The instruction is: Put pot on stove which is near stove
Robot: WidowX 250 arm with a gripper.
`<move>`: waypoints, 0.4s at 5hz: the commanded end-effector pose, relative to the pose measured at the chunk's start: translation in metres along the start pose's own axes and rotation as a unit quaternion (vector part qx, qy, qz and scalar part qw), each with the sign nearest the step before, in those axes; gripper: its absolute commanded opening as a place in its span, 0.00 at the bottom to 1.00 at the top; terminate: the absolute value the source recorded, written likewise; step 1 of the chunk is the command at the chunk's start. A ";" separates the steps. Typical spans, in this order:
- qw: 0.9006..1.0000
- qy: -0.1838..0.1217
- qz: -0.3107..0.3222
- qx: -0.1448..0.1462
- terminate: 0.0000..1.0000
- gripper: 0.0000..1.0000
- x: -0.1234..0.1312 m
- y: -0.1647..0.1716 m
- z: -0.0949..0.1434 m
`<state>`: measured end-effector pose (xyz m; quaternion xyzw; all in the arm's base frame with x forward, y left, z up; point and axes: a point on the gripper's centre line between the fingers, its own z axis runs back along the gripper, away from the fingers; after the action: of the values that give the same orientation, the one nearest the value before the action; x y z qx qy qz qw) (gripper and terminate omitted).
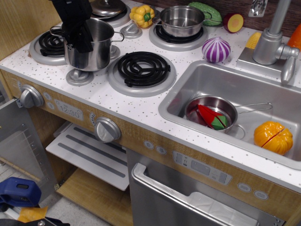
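Observation:
The tall shiny steel pot [96,52] stands upright at the front left of the toy cooktop, overlapping the right edge of the left stove burner [45,44], a black coil on a grey plate. My black gripper [78,41] comes down from above and is shut on the pot's left rim, one finger inside and one outside. Whether the pot's base touches the counter cannot be told. A second coil burner [143,69] lies just right of the pot.
A small grey disc [79,77] sits in front of the pot. A wider shallow pot [181,20] is on the back burner, beside a lid [107,7], yellow pepper [142,15] and purple onion [216,49]. The sink [188,80] holds a saucepan [211,113] and orange squash [273,137].

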<state>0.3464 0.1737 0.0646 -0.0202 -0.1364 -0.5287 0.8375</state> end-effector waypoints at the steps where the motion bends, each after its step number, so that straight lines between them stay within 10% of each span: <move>1: 0.997 0.010 -0.039 0.063 0.00 0.00 -0.009 0.016 0.052; 2: 0.995 0.003 -0.076 0.065 0.00 0.00 -0.022 0.026 0.061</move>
<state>0.3501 0.2155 0.1021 0.0162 -0.1607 -0.5966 0.7861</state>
